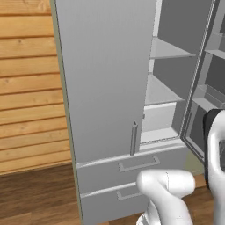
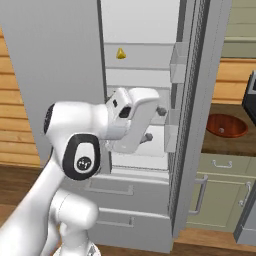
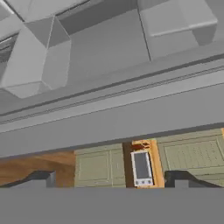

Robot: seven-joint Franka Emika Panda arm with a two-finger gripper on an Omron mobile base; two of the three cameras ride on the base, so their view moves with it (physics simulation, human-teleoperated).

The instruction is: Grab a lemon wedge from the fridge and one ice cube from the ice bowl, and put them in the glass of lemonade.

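The grey fridge [image 1: 105,79] has its left door shut and its right door swung open, so its bare shelves show. A tiny yellow lemon wedge [image 2: 120,53] lies on an upper shelf inside the fridge [image 2: 50,60]. My gripper [image 2: 155,123] hangs in front of the open compartment, about two shelves below the wedge, with its fingers pointing right toward the open door's bins. It is open and holds nothing; in the hand view the gripper [image 3: 113,179] shows its dark tips far apart. The reddish-brown ice bowl [image 2: 226,125] sits on the counter to the right. The glass of lemonade is out of view.
The open right door [image 2: 200,100] stands edge-on between my hand and the counter, its bins close to my fingers. Two fridge drawers [image 1: 136,165] lie below the compartment. Beige cabinets [image 2: 220,190] stand under the counter. A wood-plank wall [image 1: 26,88] is left of the fridge.
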